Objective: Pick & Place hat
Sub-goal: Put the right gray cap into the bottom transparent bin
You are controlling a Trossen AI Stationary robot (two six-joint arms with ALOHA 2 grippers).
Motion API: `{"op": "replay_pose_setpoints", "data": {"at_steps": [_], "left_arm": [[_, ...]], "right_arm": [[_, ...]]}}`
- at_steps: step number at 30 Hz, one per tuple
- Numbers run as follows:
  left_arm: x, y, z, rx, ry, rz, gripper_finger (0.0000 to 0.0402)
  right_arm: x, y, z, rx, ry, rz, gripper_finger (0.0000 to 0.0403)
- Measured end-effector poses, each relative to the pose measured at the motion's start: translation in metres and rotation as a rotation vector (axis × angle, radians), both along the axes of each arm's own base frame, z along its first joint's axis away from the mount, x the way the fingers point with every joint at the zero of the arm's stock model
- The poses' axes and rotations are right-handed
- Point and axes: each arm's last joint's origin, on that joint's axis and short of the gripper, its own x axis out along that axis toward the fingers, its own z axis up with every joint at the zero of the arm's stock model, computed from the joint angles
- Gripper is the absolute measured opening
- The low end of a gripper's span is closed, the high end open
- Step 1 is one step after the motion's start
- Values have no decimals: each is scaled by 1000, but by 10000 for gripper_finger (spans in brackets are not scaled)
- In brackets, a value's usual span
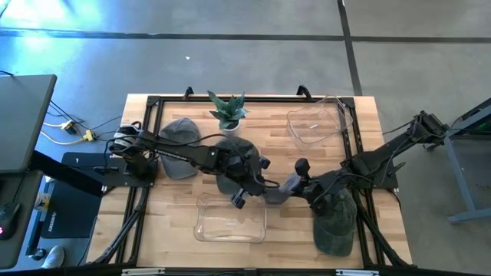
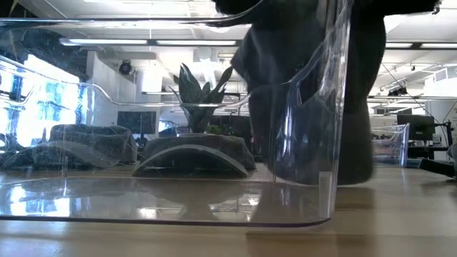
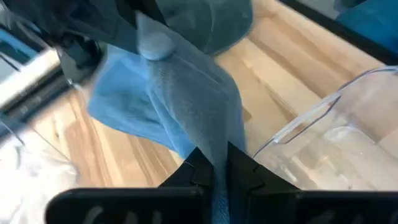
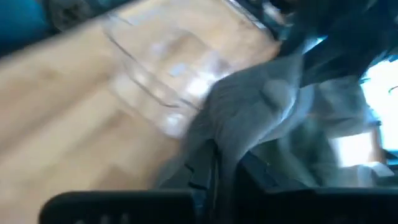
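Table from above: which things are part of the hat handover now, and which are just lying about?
In the job:
grey hat
left gripper, shut on it
right gripper, on it too
near clear bin

Lying about:
potted plant
far clear bin
green hat
far-left hat

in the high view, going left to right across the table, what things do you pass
grey hat near the left edge → potted plant → left gripper over the front clear bin → held grey hat → right gripper → rear clear bin → dark green hat
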Motion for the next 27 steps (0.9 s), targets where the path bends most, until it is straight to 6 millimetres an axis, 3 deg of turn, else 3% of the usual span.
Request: {"op": "replay_pose_setpoints", "data": {"at_steps": [6,13,16,21,27], "left_arm": [[-1,0,6,9,-33,-13,4],[0,0,9,35,-73,-48,2],[0,0,9,42,-75,-41,1],[0,0,9,43,-73,-39,1],[-3,-1,6,26,-28,-66,1]], "right_arm": [[-4,-8,16,299,105,68,114],[8,-22,8,237,111,-44,235],[15,-25,2,244,148,41,265],[22,-24,-8,342,244,200,265],[12,-25,-10,401,358,244,221]]}}
